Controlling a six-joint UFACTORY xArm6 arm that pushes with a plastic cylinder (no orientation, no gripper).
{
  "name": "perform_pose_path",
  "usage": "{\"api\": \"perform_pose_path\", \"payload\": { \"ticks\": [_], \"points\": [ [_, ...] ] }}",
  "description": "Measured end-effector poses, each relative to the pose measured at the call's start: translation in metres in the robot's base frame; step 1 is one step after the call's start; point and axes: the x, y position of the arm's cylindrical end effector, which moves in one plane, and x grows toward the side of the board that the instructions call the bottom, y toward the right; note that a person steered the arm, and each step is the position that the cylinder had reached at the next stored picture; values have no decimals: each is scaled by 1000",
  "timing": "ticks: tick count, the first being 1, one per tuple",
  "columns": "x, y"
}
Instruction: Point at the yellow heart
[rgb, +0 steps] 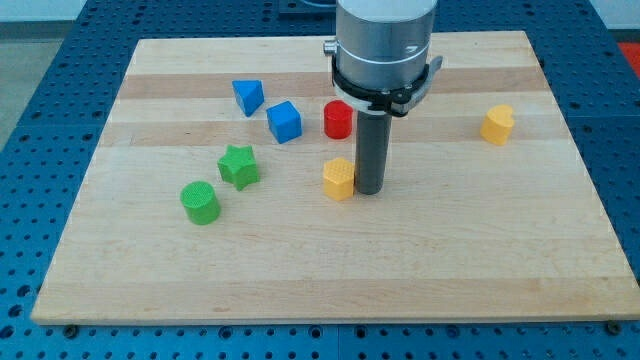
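Robotics lab, wooden board (330, 260) on blue perforated bench (40, 110)

You've got a worktop (330, 260) of pale wood planks w/ visible grain, smooth w/ a soft satin sheen, sitting on a blue perforated base (40, 70) that looks like painted metal. The blocks all look like matt plastic w/ fine ribbed faces: yellow block (339, 179), second yellow block (496, 124), red cylinder (338, 119), blue cube (284, 121), blue triangular block (248, 96), green star (239, 166), green cylinder (200, 202). The end effector's rod is dark, dull and smooth down to my tip (369, 190), hung from a brushed silver-grey metal housing (385, 40) w/ a black clamp ring (385, 92), semi-gloss.
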Motion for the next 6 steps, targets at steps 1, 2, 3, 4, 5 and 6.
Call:
{"api": "perform_pose_path", "payload": {
  "ticks": [1, 2, 3, 4, 5, 6],
  "points": [
    [12, 29],
    [25, 86],
    [31, 114],
    [40, 181],
    [-17, 234],
    [-71, 238]
  ]
}}
